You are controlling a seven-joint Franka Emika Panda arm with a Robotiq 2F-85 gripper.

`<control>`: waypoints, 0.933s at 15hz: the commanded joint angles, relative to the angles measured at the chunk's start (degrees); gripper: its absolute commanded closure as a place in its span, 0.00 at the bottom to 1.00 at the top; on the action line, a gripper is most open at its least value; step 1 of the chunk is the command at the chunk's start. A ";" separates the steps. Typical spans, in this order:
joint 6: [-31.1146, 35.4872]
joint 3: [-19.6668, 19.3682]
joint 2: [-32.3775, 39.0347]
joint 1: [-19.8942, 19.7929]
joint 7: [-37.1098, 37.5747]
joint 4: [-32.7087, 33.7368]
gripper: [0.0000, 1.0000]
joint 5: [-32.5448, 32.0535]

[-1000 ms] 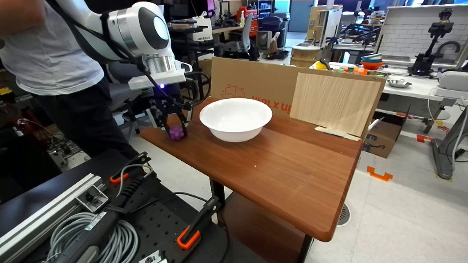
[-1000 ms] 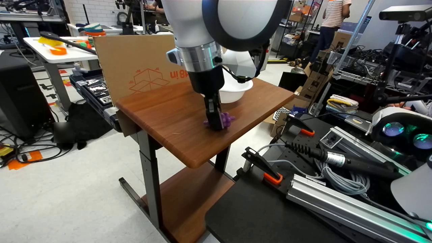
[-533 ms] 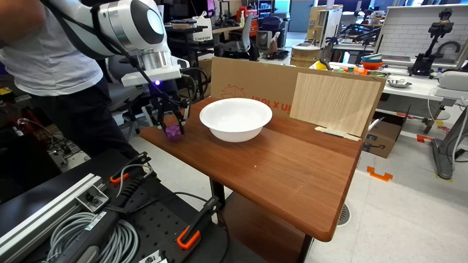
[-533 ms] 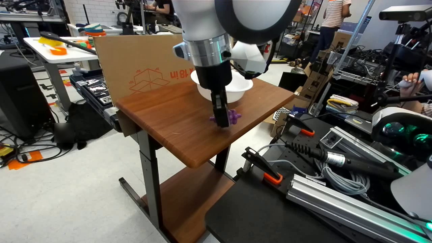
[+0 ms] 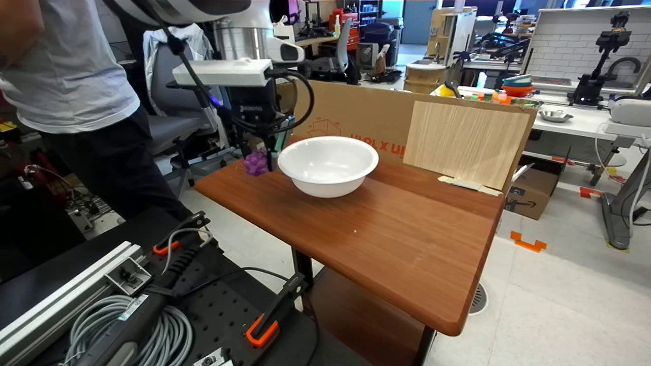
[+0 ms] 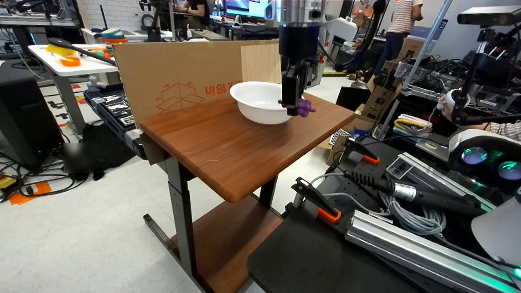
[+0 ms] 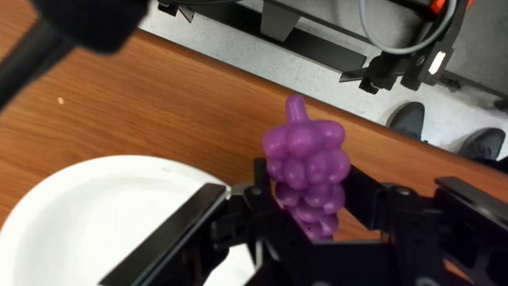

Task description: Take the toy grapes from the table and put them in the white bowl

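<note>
Now that I've raised the toy grapes [image 6: 305, 108], clamped in my pincer [image 7: 308, 183], off the surface [image 5: 386, 244] and nearer the white bowl [image 5: 328, 188], only placing likely remains.

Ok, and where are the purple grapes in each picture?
In an exterior view: toy grapes left of the middle, just left of the white bowl.
In an exterior view: toy grapes a bit right of the middle, partly hidden, by the right edge of the white bowl.
In the wrist view: toy grapes near the middle, in the hand; white bowl lower left.
Shared landmark: the white bowl.
</note>
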 commanded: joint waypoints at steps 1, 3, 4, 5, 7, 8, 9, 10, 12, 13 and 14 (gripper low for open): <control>-6.09 -2.16 1.01 -3.03 -2.69 6.91 0.81 6.41; -7.42 -2.98 2.13 -3.41 -0.20 10.33 0.81 6.46; -8.12 -3.11 3.69 -3.28 0.51 12.60 0.81 6.30; -9.01 -3.22 5.01 -3.06 1.56 14.55 0.81 5.92; -10.74 -2.83 9.33 -2.58 2.77 19.01 0.81 5.69; -11.71 -2.58 12.25 -2.38 3.10 21.44 0.81 5.70; -12.81 -2.41 15.27 -2.24 3.28 24.02 0.81 5.83; -13.98 -2.31 18.45 -2.13 3.60 26.58 0.81 5.95; -16.70 -2.00 24.22 -2.15 3.57 31.70 0.81 6.38; -18.14 -1.93 26.71 -2.14 3.88 34.11 0.81 6.35; -19.44 -1.85 28.85 -2.24 4.08 36.44 0.81 6.51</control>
